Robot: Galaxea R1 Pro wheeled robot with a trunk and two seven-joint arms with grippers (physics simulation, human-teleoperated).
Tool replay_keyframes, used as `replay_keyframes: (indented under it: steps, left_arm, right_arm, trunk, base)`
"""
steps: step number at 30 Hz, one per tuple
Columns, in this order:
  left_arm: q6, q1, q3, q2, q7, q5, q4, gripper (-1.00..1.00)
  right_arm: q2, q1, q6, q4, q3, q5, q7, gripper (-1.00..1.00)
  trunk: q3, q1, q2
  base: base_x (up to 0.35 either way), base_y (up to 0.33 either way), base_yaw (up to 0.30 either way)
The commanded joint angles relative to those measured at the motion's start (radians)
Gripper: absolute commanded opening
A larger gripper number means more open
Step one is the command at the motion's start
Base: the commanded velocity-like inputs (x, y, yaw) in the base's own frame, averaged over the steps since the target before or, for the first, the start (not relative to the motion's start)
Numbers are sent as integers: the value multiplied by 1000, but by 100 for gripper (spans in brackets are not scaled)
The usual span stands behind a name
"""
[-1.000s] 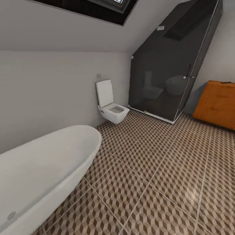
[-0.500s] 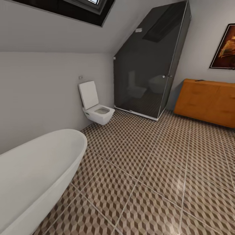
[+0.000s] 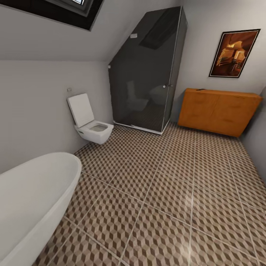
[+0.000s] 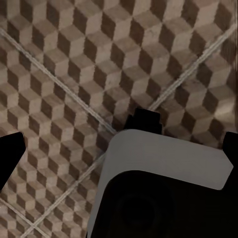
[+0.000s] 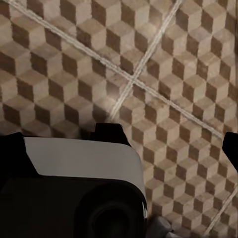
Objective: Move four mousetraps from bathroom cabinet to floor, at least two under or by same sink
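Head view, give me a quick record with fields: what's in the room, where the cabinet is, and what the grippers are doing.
room: bathroom, floor in cube-pattern tiles
cabinet: far right wall, drawers closed, beside the shower
toilet: left wall, lid up
tub: near left
picture: above cabinet
mousetraps: none visible
left gripper: open, over floor
right gripper: open, over floor

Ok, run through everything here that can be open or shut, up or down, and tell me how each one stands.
cabinet: all drawers shut.
toilet: lid up, seat down.
shower enclosure: dark glass door shut.
left gripper: open, nothing held, above the bathroom floor.
right gripper: open, nothing held.
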Motion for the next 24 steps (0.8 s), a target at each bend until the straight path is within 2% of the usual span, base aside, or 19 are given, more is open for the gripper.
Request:
replay_keyframes:
  steps: [1,24]
  left_arm:
    - [0,0,-8,1,7,8,-4,100]
    - [0,0,-8,1,7,8,-4,100]
  right_arm:
    - [1,-1,-5,2,8,-9,-1,100]
    - [4,-1,-5,2,8,-9,-1,100]
  trunk:
    - [0,0,0]
    - [9,0,0]
  base:
    - [0,0,-300]
    - [0,0,-300]
